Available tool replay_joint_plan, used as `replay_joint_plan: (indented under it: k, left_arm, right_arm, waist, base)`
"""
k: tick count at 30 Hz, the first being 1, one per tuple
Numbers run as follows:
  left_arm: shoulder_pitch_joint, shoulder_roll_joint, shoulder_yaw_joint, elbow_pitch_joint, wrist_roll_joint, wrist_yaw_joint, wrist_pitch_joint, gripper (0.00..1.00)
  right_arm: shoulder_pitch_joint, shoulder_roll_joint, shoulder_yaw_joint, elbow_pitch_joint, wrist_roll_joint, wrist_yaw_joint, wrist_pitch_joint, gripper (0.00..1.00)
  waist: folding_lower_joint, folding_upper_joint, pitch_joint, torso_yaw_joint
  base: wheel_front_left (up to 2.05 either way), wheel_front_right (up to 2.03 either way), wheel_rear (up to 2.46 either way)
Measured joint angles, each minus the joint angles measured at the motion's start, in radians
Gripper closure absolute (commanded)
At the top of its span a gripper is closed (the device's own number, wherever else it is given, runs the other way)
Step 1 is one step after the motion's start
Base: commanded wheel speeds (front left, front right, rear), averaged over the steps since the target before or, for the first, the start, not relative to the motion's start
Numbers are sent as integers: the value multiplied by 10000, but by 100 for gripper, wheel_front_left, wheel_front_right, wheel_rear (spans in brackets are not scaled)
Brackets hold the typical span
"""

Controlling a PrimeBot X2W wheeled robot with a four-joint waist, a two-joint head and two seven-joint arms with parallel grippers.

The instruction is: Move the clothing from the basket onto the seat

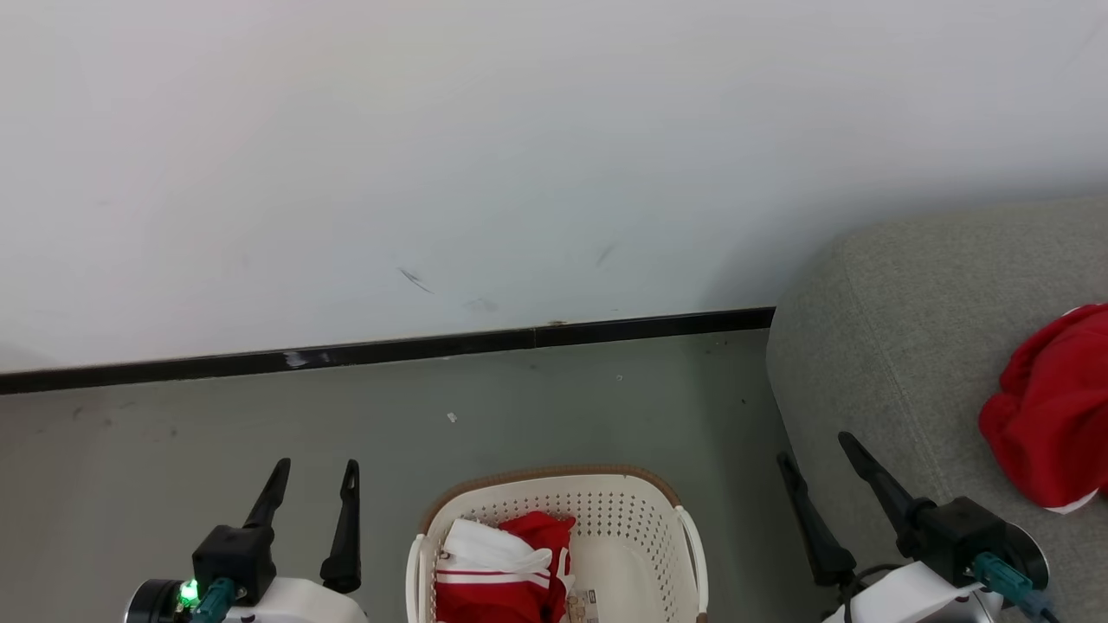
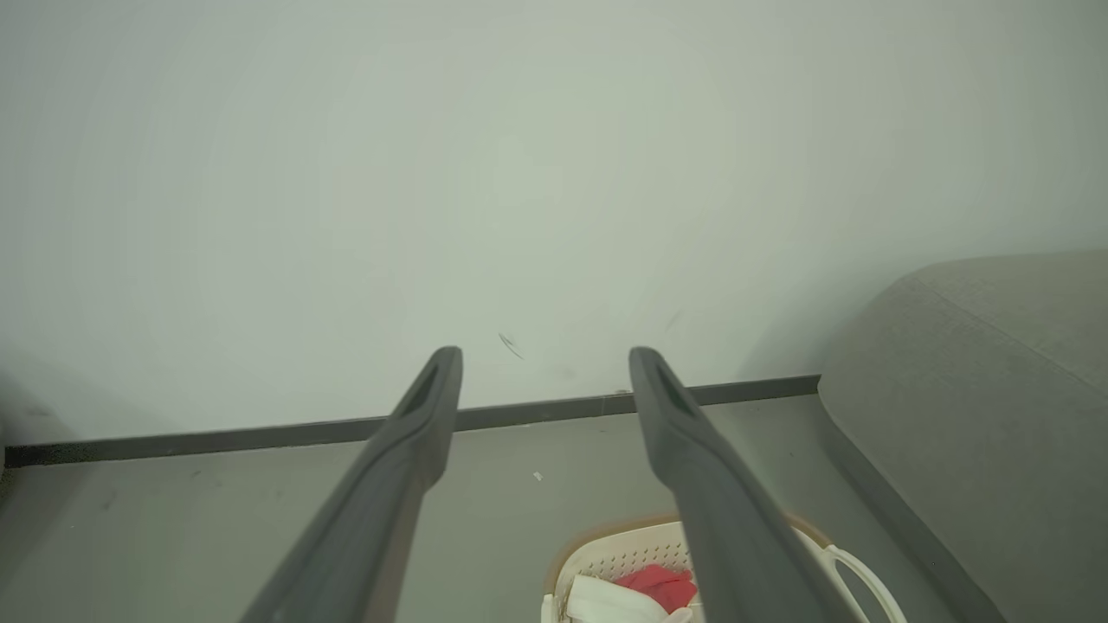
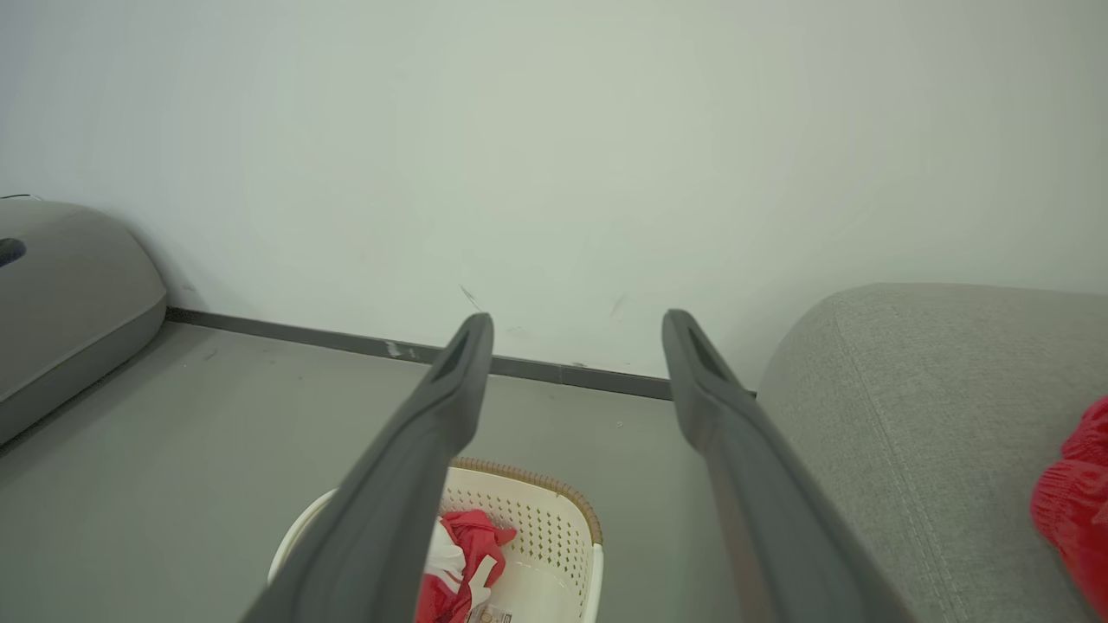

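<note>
The grey sofa (image 1: 892, 346) already carries a red garment (image 1: 1052, 415) on its top, well in from its rounded left corner. The cream laundry basket (image 1: 606, 502) stands on the floor near the sofa's left side. A red-and-white striped garment (image 1: 506, 567) is bunched against the basket's left wall. So the step in hand is, by my judgement, fetching that bundle.

Both grippers are empty with their fingers spread apart. The left gripper (image 1: 316, 467) is over the floor to the basket's left. The right gripper (image 1: 814, 447) is at the sofa's left edge.

To do it well:
- Bend down so the whole basket is in the head view.
- Lower 1 gripper inside the brown rim, clear of the handles and the perforated walls.
- Pinch a raised fold of the cloth, not the flat of it.
- Lift until the cloth clears the rim, then swing it over to the sofa.

Count:
- 1 sofa.
- 1 basket.
- 2 red clothing bundles. I cannot tell if the one in the basket is a single piece.
- 2 grippers.
- 1 paper label (image 1: 582, 603) on the basket's bottom.
</note>
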Motion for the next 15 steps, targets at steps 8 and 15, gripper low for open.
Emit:
replay_joint_plan:
  k: [8,15]
  left_arm:
    - [-543,8,-901,688,318,-531,543,0]
    - [-1107,-194,-1718,1432,608,-1011,892,0]
  right_arm:
    - [5,8,-481,-336,-107,-2,0,0]
    - [11,13,-796,-660,-144,-2,0,0]
  waist:
    - [0,0,401,-72]
    - [0,0,844,-165]
  base:
    - [0,0,0]
    - [0,0,0]
